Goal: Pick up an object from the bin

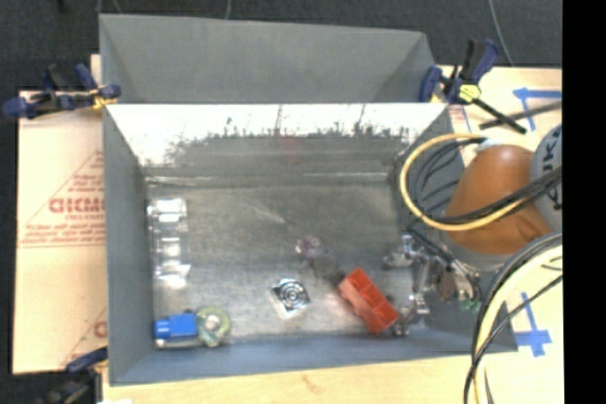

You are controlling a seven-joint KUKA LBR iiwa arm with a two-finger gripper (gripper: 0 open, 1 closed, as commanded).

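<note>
My gripper [409,281] is low at the right side of the bin, open, with nothing between its fingers. A red oblong block [367,300] lies slanted on the bin floor just left of it, and the block's lower right end nearly touches the nearer fingertip [414,307]. A small purplish thing [312,251] lies a little farther left and up. A small silver and black square piece [291,295] rests left of the red block.
A clear plastic piece [168,237] lies along the left wall. A blue thing [175,327] with a pale green ring [214,324] beside it sits in the front left corner. The arm's orange cover and cables hang over the right rim.
</note>
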